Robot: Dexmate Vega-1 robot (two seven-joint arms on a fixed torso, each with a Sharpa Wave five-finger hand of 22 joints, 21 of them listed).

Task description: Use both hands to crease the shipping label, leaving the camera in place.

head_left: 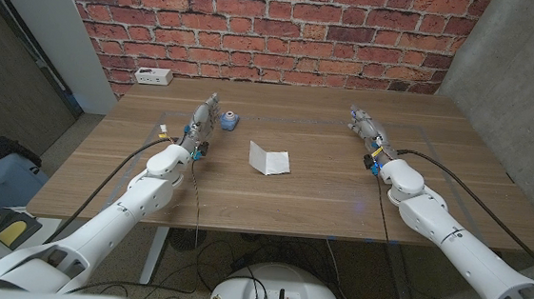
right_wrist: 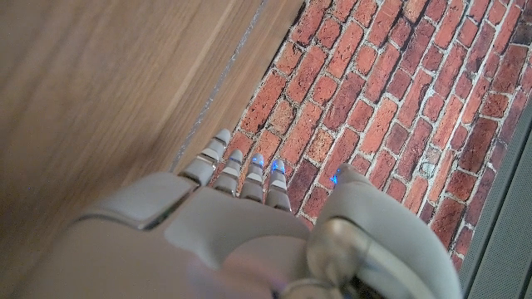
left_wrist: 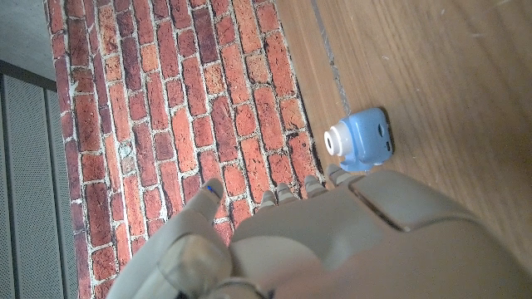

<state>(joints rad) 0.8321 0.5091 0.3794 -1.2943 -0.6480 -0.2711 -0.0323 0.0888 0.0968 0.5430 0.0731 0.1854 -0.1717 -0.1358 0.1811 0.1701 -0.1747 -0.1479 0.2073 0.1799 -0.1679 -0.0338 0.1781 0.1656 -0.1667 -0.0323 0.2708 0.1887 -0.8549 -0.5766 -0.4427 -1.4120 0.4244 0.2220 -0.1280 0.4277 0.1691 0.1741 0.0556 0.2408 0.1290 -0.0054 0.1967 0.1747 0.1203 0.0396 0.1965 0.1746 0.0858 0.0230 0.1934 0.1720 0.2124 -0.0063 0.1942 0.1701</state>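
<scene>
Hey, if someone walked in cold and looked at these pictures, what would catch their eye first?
Probably the white shipping label, lying partly folded at the middle of the wooden table, with neither hand on it. Next, the small blue camera just beyond the left hand, toward the brick wall. The right hand lies out on the far side, holding nothing.

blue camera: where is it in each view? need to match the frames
Head view: the blue camera stands on the table, just past the left hand, on its inner side, left of the shipping label.
Left wrist view: the camera is on the wood just beyond the hand's fingertips, lens toward the brick wall.
Right wrist view: not in it.
Shared landmark: the red brick wall behind the table's far edge.
</scene>
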